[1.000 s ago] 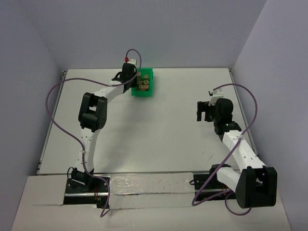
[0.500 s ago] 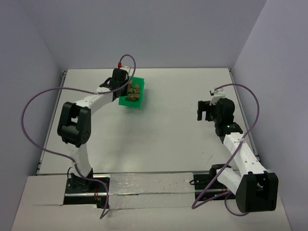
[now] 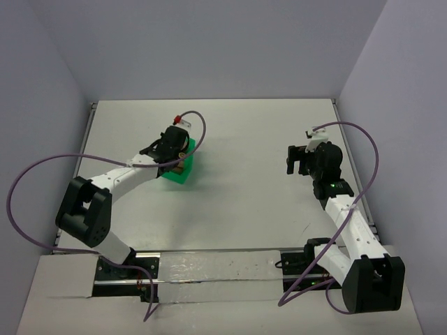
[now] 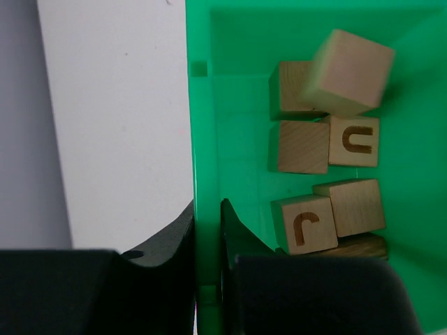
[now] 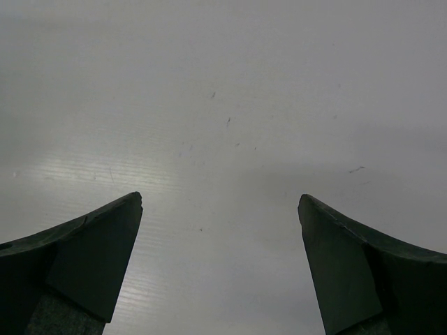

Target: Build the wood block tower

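Several light-tan wood blocks (image 4: 328,160) lie loose inside the green bin (image 4: 230,105); two show dark letter marks. One block (image 4: 347,71) rests tilted on top of the others. My left gripper (image 4: 207,209) is shut on the bin's left wall, one finger outside and one inside. From above, the left gripper (image 3: 172,150) covers most of the green bin (image 3: 177,174) left of the table's centre. My right gripper (image 5: 220,202) hangs open over bare table, and from above the right gripper (image 3: 300,159) sits at the right. No tower is in view.
The white table (image 3: 244,188) is enclosed by pale walls at the back and sides. Purple cables (image 3: 42,174) loop off both arms. The arm bases (image 3: 209,269) stand along the near edge.
My left gripper has lifted and carried the green bin with its blocks from the far back toward the near left-centre of the table. The right arm stays where it was.
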`<state>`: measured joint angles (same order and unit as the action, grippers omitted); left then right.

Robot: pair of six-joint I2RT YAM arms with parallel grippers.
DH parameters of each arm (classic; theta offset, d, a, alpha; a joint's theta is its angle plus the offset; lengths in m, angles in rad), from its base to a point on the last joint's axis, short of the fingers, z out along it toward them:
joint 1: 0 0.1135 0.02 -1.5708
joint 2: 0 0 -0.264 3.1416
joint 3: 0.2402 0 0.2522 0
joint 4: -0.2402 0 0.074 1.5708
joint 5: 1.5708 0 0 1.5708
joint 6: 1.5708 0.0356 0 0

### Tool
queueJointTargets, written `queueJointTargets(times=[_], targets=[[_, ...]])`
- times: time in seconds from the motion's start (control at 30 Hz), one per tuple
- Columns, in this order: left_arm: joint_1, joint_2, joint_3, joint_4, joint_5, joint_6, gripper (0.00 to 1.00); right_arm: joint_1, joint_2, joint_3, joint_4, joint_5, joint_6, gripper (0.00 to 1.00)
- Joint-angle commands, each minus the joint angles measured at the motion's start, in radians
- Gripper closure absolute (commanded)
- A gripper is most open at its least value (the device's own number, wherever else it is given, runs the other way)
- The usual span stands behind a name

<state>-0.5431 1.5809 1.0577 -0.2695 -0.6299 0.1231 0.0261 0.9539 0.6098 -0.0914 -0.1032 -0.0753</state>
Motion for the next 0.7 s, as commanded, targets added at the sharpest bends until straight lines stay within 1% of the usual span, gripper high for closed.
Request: queueJointTargets(times=[0.0,0.13,0.23,0.27,0.3,0.43,0.5,0.53,0.6,0.67], targets=[[-0.080,-0.072,-0.025,0.105,-0.221,0.102,1.00,0.006,-0.023,0.039,0.016,-0.009,-0.003,0.00],[-0.164,-0.084,-0.087,0.169,-0.383,0.201,1.00,0.006,-0.023,0.036,0.019,-0.012,-0.009,0.00],[-0.225,-0.097,-0.150,0.274,-0.468,0.300,1.00,0.007,-0.019,0.038,0.021,-0.014,-0.009,0.00],[-0.249,-0.104,-0.188,0.333,-0.493,0.348,1.00,0.006,-0.017,0.039,0.021,-0.016,-0.009,0.00],[-0.258,-0.108,-0.212,0.429,-0.510,0.427,1.00,0.006,-0.015,0.039,0.021,-0.018,-0.010,0.00],[-0.296,-0.118,-0.283,0.579,-0.550,0.579,1.00,0.006,-0.012,0.037,0.020,-0.017,-0.014,0.00],[-0.332,-0.117,-0.330,0.721,-0.566,0.706,1.00,0.006,-0.011,0.036,0.022,-0.016,-0.017,0.00],[-0.347,-0.112,-0.351,0.792,-0.574,0.747,1.00,0.006,-0.009,0.036,0.023,-0.016,-0.016,0.00],[-0.362,-0.094,-0.380,0.895,-0.583,0.876,1.00,0.006,-0.003,0.039,0.024,-0.018,-0.014,0.00],[-0.371,-0.051,-0.397,1.019,-0.587,0.981,1.00,0.006,0.005,0.042,0.022,-0.020,-0.012,0.00]])
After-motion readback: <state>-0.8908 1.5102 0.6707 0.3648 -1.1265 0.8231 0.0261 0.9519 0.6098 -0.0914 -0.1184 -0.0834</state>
